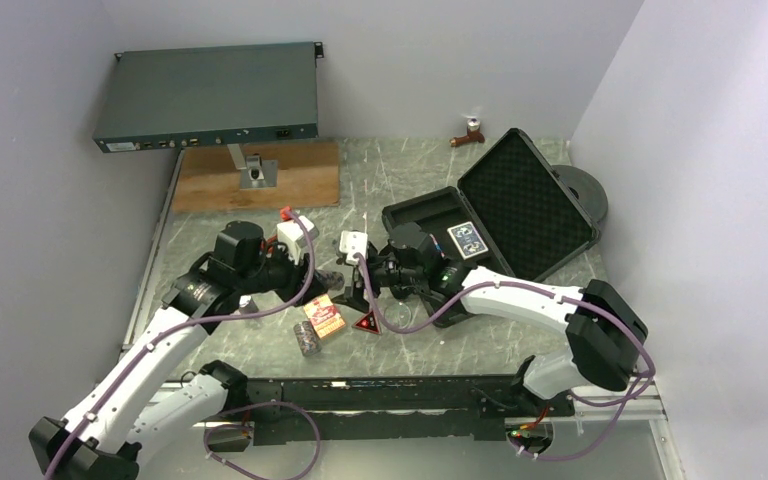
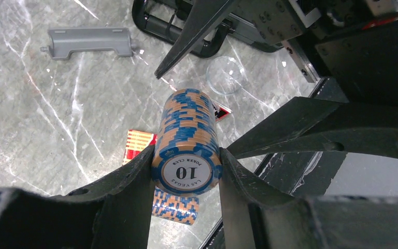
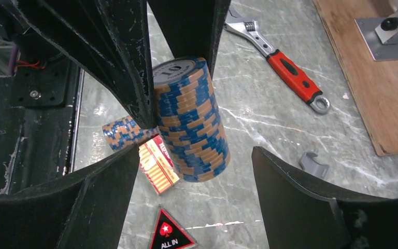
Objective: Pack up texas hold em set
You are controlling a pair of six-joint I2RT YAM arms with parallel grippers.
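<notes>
Looks like a mid-air handover. Got a tall stack of blue-and-orange chips (image 2: 187, 129) lifted off the table (image 1: 380, 180), hanging well above the card box (image 3: 158, 163) and a shorter stack (image 3: 122, 132) lying on its side. Pinched across the sides by the left gripper (image 2: 185, 154), up near the end showing the "10" face, and clamped firmly by the look of it.

Handling guess: fairly heavy for its size and rigid chip by chip, but loose as a column, held in line by squeeze alone. Likely to shear or spill if grabbed crooked. Smooth rims, so probably slippery too. Best taken square across the sides, down toward the free end and well clear of the other fingers.

As for the right gripper (image 3: 194, 150): spread wide, gripping nothing, with the free end of the stack sitting between its fingers. Can't tell whether either finger is touching the chips. Not yet in the open case (image 1: 520, 200), off to the right at the back.
</notes>
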